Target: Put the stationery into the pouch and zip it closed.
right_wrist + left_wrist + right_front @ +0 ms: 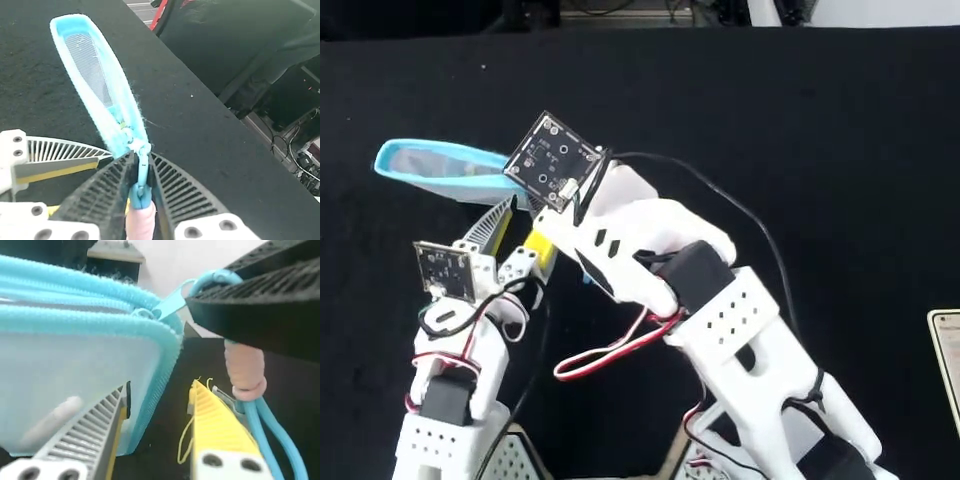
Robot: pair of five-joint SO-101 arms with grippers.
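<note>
While the right jaws are pressed together on the zip pull, I have the pouch hanging from them above the black table, just beside the left gripper, with its zip edge seemingly turned up. From the right wrist I look straight along that edge. The two tapes stand apart with grey mesh showing between them, so I judge the zip open along nearly its whole run. The slider sits at the end nearest the arms.

The left jaws are apart. One ribbed finger lies against the pouch's clear side wall and the yellow one stands off from it. The pouch's corner sits ungripped in the gap between them. A pale shape shows through the wall; I cannot tell what it is, nor whether all the stationery is in.

I expect the pouch to be light and floppy, so a tug on the zip alone would likely drag the whole thing along. The pull is a small, slick tab on a cord with a pink bead. Pinching the tab itself, as now, looks the surest hold. For the counter-hold I would close the left jaws on the stitched corner just behind the slider, where the fabric looks stiffest, rather than on the soft wall.
</note>
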